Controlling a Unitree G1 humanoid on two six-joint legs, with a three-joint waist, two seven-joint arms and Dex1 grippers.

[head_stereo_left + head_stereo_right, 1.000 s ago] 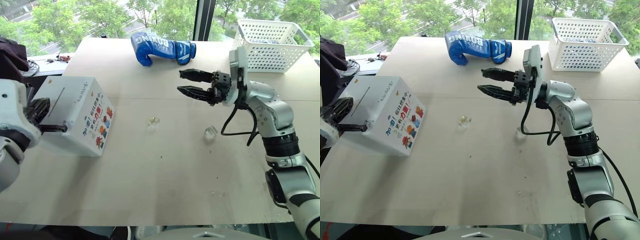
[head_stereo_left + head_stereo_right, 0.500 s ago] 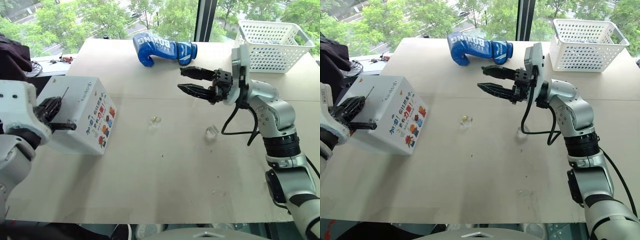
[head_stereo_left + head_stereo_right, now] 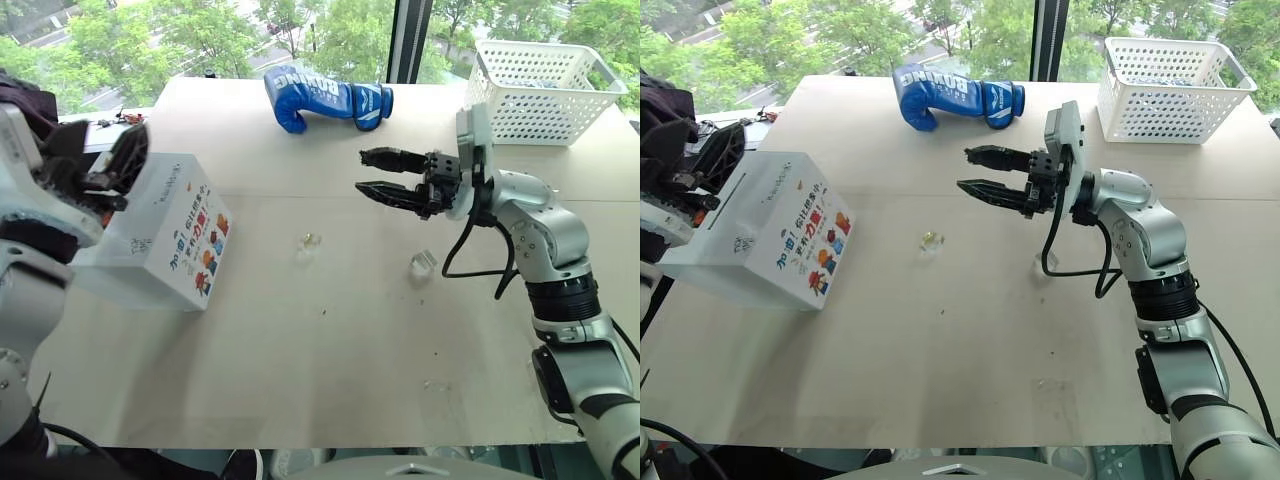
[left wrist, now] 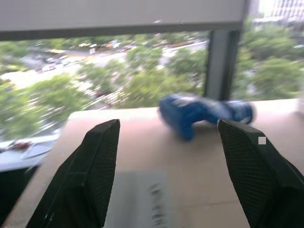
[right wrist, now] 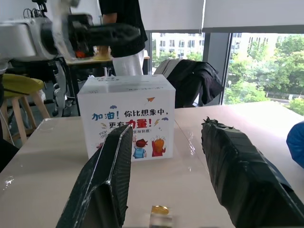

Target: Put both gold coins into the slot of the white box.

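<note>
The white box stands at the table's left, its cartoon-printed side facing the middle. My left gripper hovers open just above the box's top face, with nothing between its fingers. It covers the slot. One gold coin rests on a small clear piece near the table's middle, also close below my right gripper's tips in the right wrist view as the gold coin. My right gripper hangs open and empty above the table, pointing left toward the box. A small clear piece lies below my right wrist.
A blue boxing glove lies at the back centre. A white perforated basket stands at the back right. Beyond the box, the right wrist view shows a person, a yellow stool and a dark jacket.
My left gripper was shut at the box's top face. It has since lifted off, swung upward and opened. The right arm has stayed put.
</note>
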